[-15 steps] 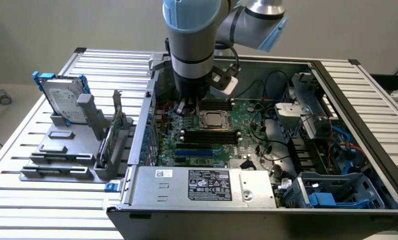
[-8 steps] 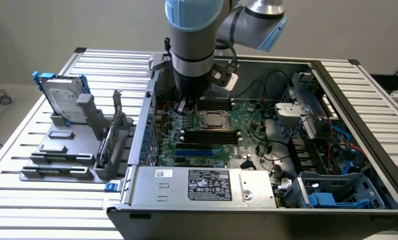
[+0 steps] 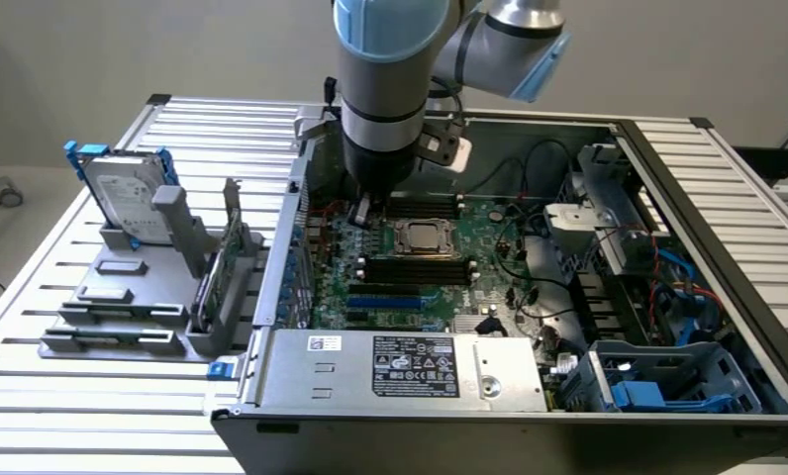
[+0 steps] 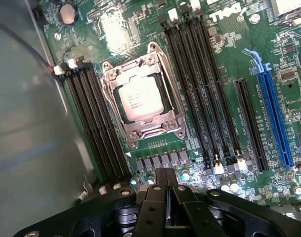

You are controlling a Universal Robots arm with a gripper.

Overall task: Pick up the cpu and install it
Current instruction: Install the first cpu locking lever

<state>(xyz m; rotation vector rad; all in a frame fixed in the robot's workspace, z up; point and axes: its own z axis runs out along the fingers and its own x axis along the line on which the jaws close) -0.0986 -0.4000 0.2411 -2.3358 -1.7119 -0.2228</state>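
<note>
Fingers pressed together and gripping nothing, the tool (image 4: 166, 185) hovers over the motherboard (image 4: 269, 44); just ahead of it, the cpu (image 4: 139, 99) sits inside its metal-framed socket (image 4: 143, 98).

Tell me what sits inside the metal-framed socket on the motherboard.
The cpu lies inside the socket, silver top up, framed by the metal bracket. Whatever lies beneath the chip is covered.

Cpu (image 4: 139, 100) seated flat inside metal-framed socket (image 4: 176, 129) on green board (image 4: 224, 64). Black memory slots (image 4: 98, 128) on both sides. Pincer (image 4: 166, 183) closed, empty, poised near socket edge.
</note>
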